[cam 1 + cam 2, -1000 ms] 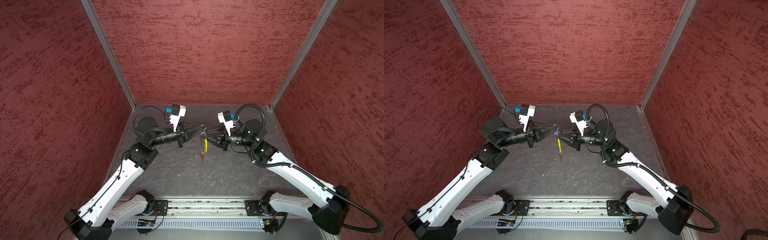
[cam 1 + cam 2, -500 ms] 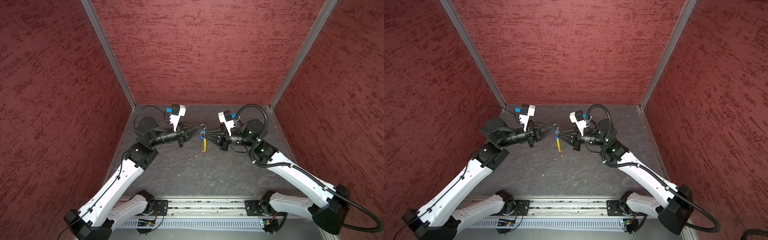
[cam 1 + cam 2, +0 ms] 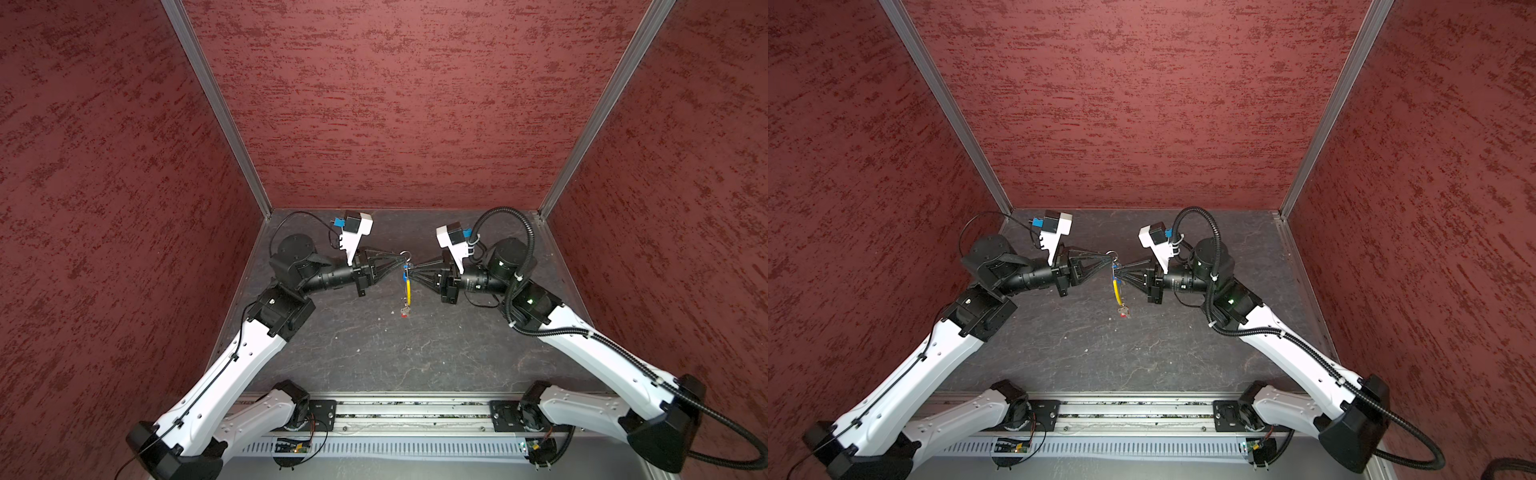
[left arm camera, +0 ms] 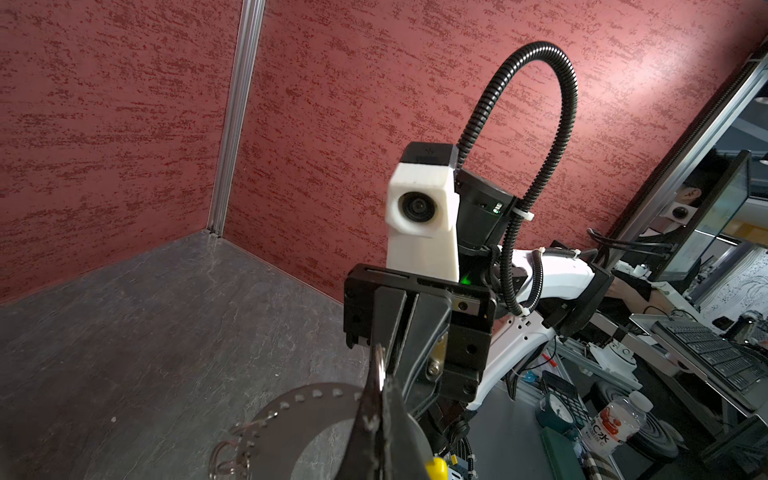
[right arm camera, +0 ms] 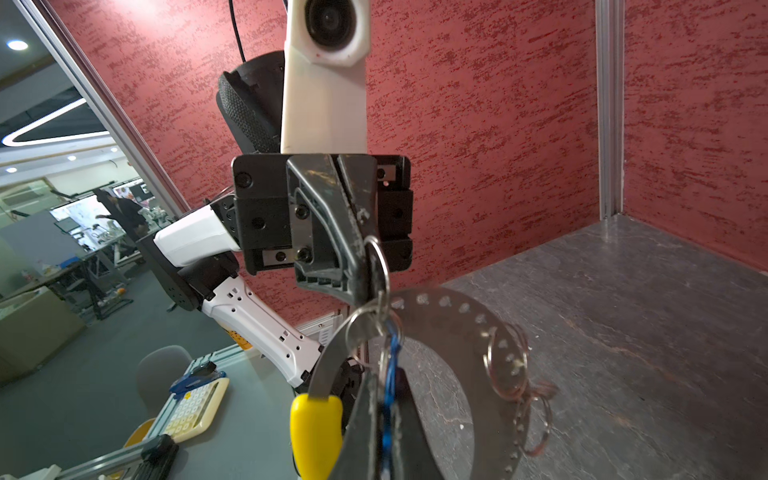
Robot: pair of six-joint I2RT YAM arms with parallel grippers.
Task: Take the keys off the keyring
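Observation:
Both grippers meet above the middle of the table. My left gripper (image 3: 400,260) (image 4: 380,392) is shut on a silver split ring (image 4: 379,362) at the top of the keyring. The right gripper (image 3: 412,272) (image 5: 388,432) is shut on the blue-headed key (image 5: 390,374) (image 3: 405,266). The keyring hangs below them: a perforated metal band (image 5: 457,311) ending in a yellow sleeve (image 3: 408,291) (image 3: 1117,291) (image 5: 316,432). The red-headed key (image 3: 404,312) (image 3: 1123,314) dangles at its low end. More small rings (image 5: 507,365) hang on the band.
Dark slate table (image 3: 415,357) enclosed by red walls on three sides. The rail with both arm bases (image 3: 411,419) runs along the front edge. Outside the open side the wrist views show a calculator (image 5: 195,407) and a bottle (image 4: 611,424).
The right gripper's jaws have closed on the blue-headed key. The keyring still hangs below the grippers. The left gripper has stayed shut.

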